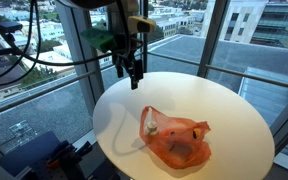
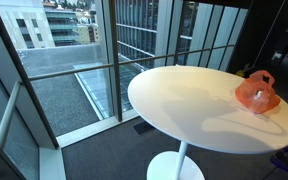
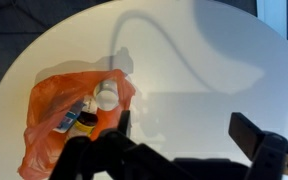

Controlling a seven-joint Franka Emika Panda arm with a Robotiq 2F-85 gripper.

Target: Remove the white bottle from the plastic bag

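Observation:
An orange plastic bag (image 1: 177, 140) lies on the round white table (image 1: 224, 100); it also shows in an exterior view (image 2: 256, 93) and in the wrist view (image 3: 54, 120). The white bottle's cap (image 3: 105, 96) pokes out of the bag's mouth; its white top shows in an exterior view (image 1: 154, 127). A dark labelled item (image 3: 72, 120) lies inside the bag. My gripper (image 1: 134, 72) hangs high above the table, behind the bag. Its fingers (image 3: 179, 135) are spread apart with nothing between them, to the right of the bag in the wrist view.
The table stands next to floor-to-ceiling windows (image 2: 74, 50) with a railing. Cables (image 1: 34, 50) hang near the arm. The table's pedestal base (image 2: 176, 165) stands on dark carpet.

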